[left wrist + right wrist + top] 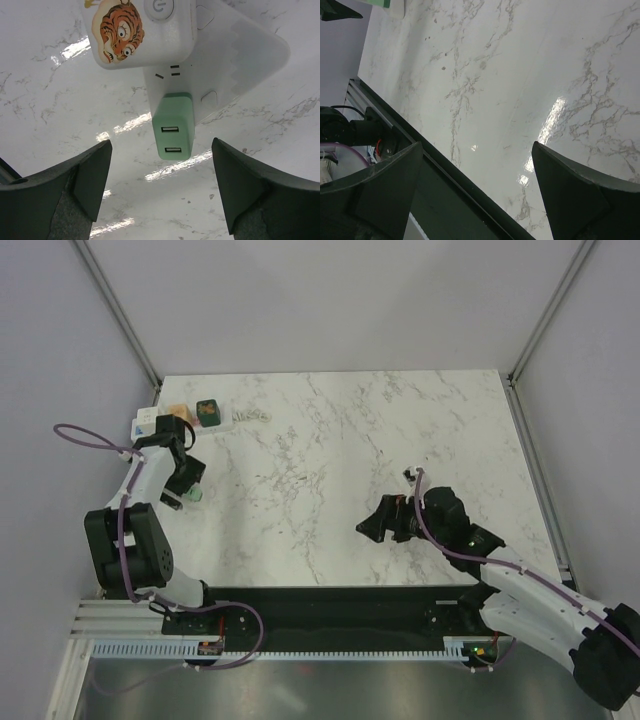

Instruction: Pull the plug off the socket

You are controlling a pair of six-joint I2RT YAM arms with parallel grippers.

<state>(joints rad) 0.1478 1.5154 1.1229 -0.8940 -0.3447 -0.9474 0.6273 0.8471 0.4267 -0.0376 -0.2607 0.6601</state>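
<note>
Plug [173, 133] in socket [235, 55], on table [380, 430] left

Light: bright, even, from overhead. Shadows: faint and soft-edged on the surface [400, 440]. Glare: you see white streaks on the marble beside the green plug [173, 134] in the left wrist view, and one bright patch in the right wrist view. Focus: sharp on plug and veining. Exposure: fingers [85, 190] of the left claw [161, 144] read dark, with little detail.

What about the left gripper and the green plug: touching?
Apart. Left wrist view: the left gripper is open, a clear gap between each finger and the green plug in the socket.
</note>
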